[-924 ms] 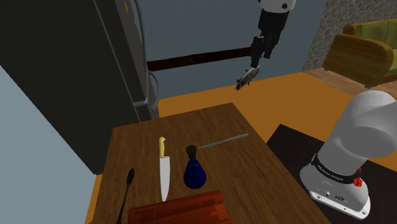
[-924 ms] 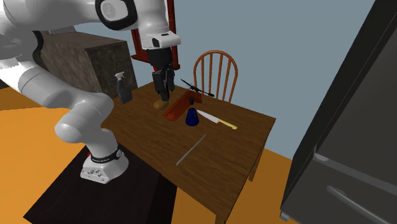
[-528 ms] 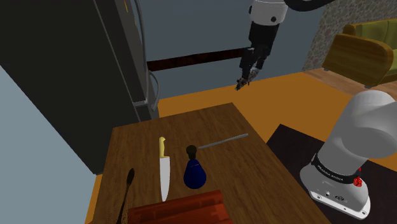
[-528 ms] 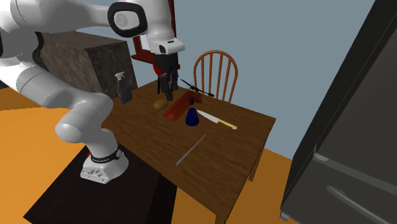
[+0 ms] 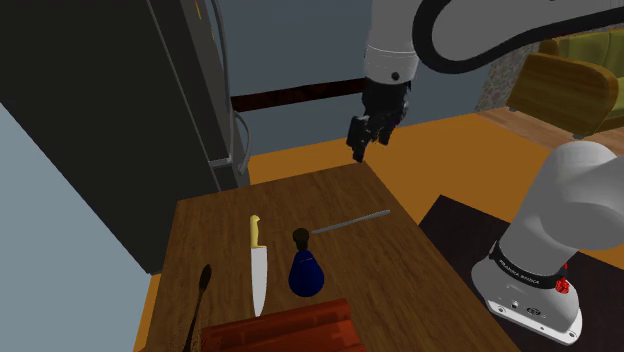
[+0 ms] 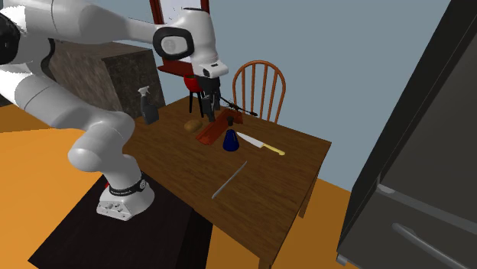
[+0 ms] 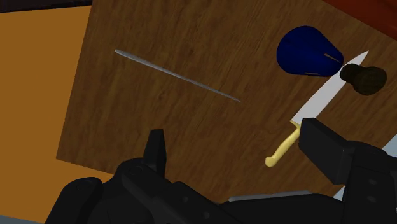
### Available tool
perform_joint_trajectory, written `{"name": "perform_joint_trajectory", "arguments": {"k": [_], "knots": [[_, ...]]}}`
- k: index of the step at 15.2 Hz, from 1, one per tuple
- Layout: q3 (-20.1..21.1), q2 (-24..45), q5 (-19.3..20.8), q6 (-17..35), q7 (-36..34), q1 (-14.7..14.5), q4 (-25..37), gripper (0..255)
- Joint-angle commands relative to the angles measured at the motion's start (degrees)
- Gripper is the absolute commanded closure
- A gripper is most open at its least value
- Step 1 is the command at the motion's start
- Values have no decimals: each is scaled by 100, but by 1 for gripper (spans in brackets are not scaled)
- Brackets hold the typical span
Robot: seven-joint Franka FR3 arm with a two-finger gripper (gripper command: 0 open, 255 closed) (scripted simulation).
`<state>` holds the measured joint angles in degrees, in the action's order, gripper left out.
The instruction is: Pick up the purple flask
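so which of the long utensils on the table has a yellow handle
The knife, lying beside the dark blue flask: white blade, yellow handle. The thin rod is grey all along, and the spoon-like utensil is black.

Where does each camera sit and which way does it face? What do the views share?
Shoulder view: beside the stand, looking down over the brown wooden table; white arm and black gripper show.
Second exterior view: off the table's side, facing the arm; nearly the whole arm shows.
Wrist view: on the hand, looking down at the table; both black fingers show.
All three share the dark blue flask.
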<state>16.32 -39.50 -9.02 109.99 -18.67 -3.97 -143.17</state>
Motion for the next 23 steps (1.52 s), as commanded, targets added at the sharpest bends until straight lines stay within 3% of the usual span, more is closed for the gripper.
{"name": "perform_joint_trajectory", "arguments": {"k": [1,9,16,23], "knots": [[241,278,-146,264,-271,-57,35,0],[1175,1425,-469,1246,-1306,-180,316,0],[1998,2744,-166,2047,-2401,-107,913,0],[2113,3097,20,2641,-2541,-68,632,0]]}}
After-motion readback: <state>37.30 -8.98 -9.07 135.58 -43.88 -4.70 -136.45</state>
